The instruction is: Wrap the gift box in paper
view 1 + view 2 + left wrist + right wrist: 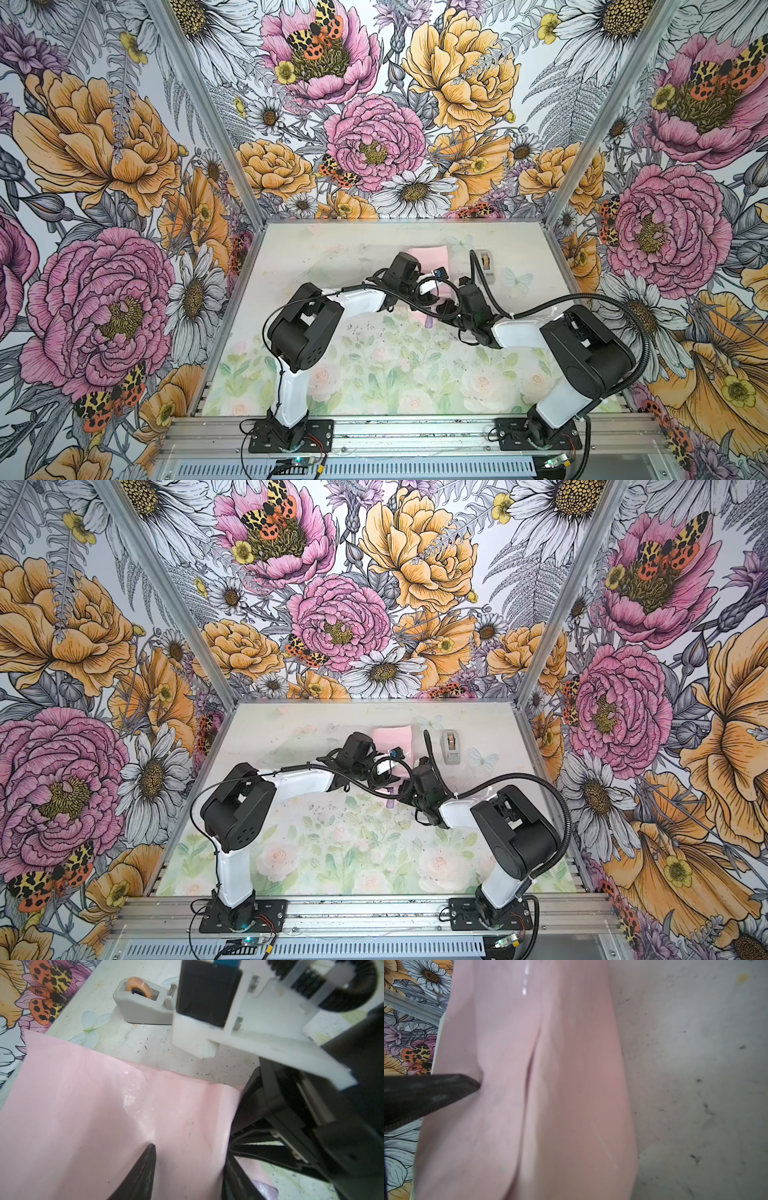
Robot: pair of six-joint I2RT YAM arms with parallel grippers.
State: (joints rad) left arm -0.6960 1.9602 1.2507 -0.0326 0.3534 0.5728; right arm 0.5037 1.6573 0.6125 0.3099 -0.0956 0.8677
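Pale pink paper (428, 254), creased and partly folded up, is sitting at the far middle of the table (316, 253). Both arms are reaching in over it from the near corners. The left tool (191, 1147) is part shut around the paper-wrapped box, a finger on each side. The right tool (480, 1084) is shut, its fingertips pressing a dimple into the paper. A grey tape dispenser (484, 262) is sitting just right of the paper.
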